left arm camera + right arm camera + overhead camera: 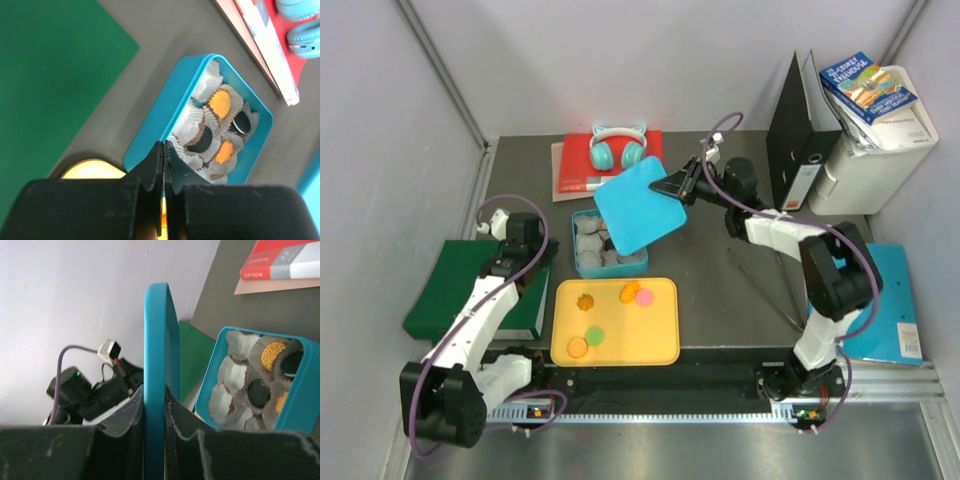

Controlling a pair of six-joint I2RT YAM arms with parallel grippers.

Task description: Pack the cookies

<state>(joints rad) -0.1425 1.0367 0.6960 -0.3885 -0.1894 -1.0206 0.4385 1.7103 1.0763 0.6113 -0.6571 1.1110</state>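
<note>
i read the left fingers [163, 149] pressed closed on nothing, poised just left of the blue tin [165, 107]. the right fingers [669, 188] clamp the blue lid [632, 208], tilted over the tin's 1 o'clock side. five cookies [593, 335] lie on the yellow tray [660, 345], on the table [730, 290] at 6 o'clock of the tin. four more sit in paper cups [192, 125] inside it.

Print on red book [270, 255] probably illegible
</note>
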